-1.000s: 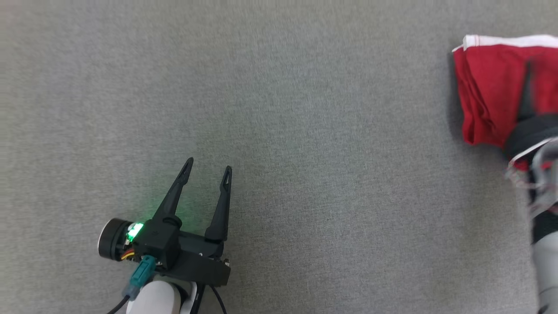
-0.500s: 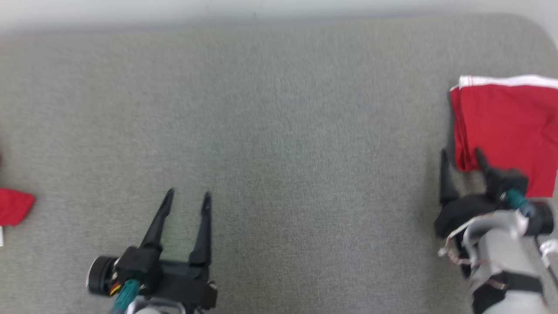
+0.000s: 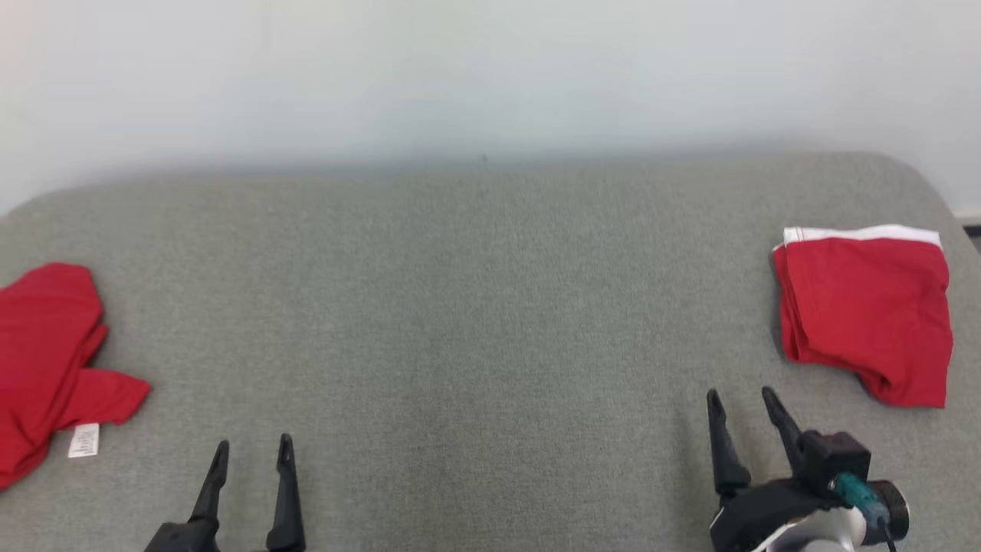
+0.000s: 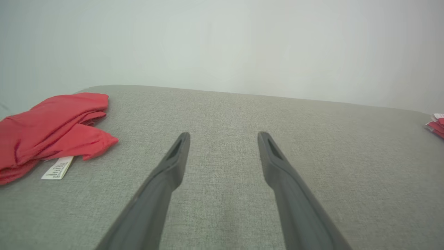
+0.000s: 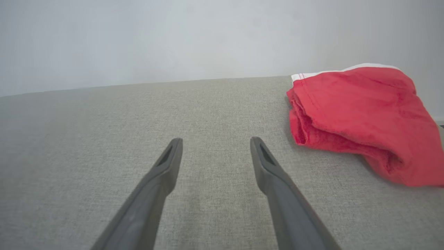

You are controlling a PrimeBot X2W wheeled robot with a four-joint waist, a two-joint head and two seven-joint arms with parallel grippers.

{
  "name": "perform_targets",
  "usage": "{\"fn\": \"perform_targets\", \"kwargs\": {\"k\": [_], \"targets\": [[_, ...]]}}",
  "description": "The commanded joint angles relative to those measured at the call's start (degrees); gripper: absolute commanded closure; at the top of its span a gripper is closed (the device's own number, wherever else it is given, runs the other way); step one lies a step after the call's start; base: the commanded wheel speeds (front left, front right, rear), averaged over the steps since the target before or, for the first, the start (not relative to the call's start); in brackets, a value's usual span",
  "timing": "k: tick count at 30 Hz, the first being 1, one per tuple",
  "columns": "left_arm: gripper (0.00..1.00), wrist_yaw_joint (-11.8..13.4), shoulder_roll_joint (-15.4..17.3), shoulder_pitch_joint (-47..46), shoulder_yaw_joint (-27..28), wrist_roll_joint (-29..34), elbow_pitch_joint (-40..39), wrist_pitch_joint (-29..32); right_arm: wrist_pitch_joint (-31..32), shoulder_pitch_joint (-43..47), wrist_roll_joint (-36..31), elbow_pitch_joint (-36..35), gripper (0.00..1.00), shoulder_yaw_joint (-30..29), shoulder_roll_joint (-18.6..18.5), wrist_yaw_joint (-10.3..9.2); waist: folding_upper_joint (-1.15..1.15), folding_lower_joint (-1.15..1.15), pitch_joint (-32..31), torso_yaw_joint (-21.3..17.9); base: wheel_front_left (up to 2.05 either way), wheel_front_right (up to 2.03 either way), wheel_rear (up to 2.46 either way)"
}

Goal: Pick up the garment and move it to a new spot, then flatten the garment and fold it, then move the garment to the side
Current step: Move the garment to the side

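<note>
Grey fabric surface (image 3: 490, 307) against a pale wall (image 3: 490, 69). At its right end lies the folded red garment (image 3: 866, 314), white-edged on its far side. The right gripper (image 3: 741, 393) hovers near it, not touching, fingers spread and empty. The left gripper (image 3: 254, 442) is likewise spread and empty, near a crumpled red garment (image 3: 46, 360) with a white label (image 3: 83, 441).

Wide table (image 3: 490, 322) covered in grey woven fabric, its far corners rounded, far edge running along a plain pale wall (image 3: 490, 69), wall whitish with a faint green cast, soft even light, faint shadows on the fabric
</note>
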Motion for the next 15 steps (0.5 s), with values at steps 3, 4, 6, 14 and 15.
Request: {"fn": "perform_targets", "kwargs": {"k": [3,4,6,14,15], "targets": [[0.0,0.17,0.06,1.55,1.25,-0.09,0.23,-0.18,0.0,2.58,0.71,-2.38,0.0,0.26,0.51,-0.13,0.01,0.02,-3.63,1.61,0.0,0.0,0.0],[0.0,0.14,0.05,1.85,1.52,-0.05,0.32,-0.18,0.0,3.31,0.79,-3.08,0.0,0.81,0.68,-0.13,0.01,0.02,-3.92,1.61,0.0,0.0,0.0],[0.0,0.05,0.06,2.2,1.99,0.05,0.55,-0.18,0.0,4.32,0.9,-4.35,0.0,1.25,0.82,-0.13,0.01,0.02,-4.39,1.63,0.0,0.0,0.0],[0.0,0.12,0.05,3.01,2.48,0.29,1.12,-0.18,0.0,5.91,1.8,-8.36,0.0,2.89,0.91,-0.13,0.01,0.02,-5.59,1.53,0.0,0.0,0.0],[0.0,0.11,0.06,2.99,2.5,0.27,1.18,-0.18,0.0,6.06,1.84,-8.56,0.0,3.09,0.91,-0.13,0.01,0.02,-5.67,1.56,0.0,0.0,0.0]]}}
